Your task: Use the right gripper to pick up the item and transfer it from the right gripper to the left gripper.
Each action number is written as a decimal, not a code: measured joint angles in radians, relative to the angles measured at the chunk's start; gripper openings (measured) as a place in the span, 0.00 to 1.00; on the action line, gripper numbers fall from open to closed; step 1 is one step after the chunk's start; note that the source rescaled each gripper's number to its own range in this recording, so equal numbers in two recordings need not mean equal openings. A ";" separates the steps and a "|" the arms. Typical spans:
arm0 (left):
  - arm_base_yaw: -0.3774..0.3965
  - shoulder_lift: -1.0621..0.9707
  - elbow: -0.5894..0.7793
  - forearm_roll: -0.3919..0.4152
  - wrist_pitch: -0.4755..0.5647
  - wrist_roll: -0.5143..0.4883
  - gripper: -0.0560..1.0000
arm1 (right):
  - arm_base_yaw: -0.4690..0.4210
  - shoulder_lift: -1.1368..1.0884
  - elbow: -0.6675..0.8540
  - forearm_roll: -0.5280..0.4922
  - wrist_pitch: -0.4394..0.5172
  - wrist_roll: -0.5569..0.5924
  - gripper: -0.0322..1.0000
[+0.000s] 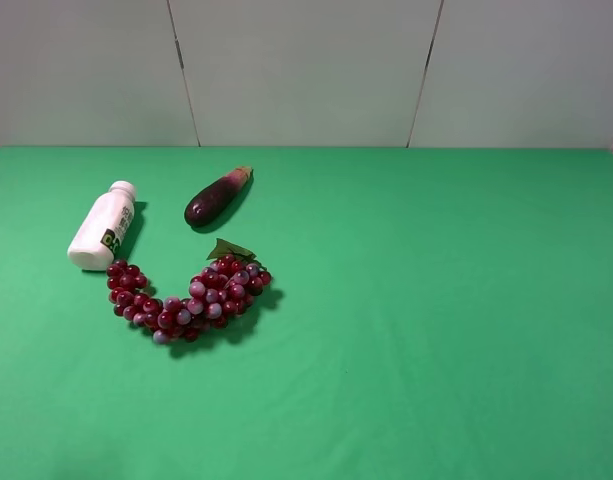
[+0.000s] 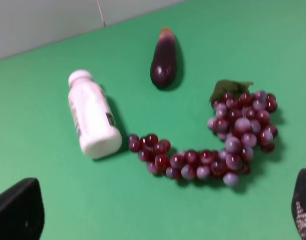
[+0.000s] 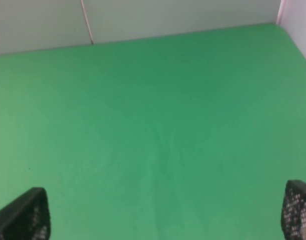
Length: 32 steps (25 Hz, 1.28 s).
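Note:
The item, a small white bottle (image 1: 103, 226) with a white cap and a green-and-black label, lies on its side at the left of the green table. It also shows in the left wrist view (image 2: 92, 114). Neither arm appears in the exterior high view. My left gripper (image 2: 157, 212) is open, with its black fingertips (image 2: 18, 210) at the frame's lower corners, above and short of the bottle. My right gripper (image 3: 165, 215) is open over bare green cloth, with its fingertips (image 3: 24, 216) spread wide. The bottle is out of the right wrist view.
A dark purple eggplant (image 1: 217, 196) lies to the right of the bottle. A red grape bunch (image 1: 190, 296) curves just in front of the bottle's base, close to touching it. A pale wall (image 1: 306, 70) bounds the table's far edge.

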 joint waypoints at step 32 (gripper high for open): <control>0.000 -0.001 -0.018 0.000 0.218 -0.002 1.00 | 0.000 0.000 0.000 0.000 0.000 0.000 1.00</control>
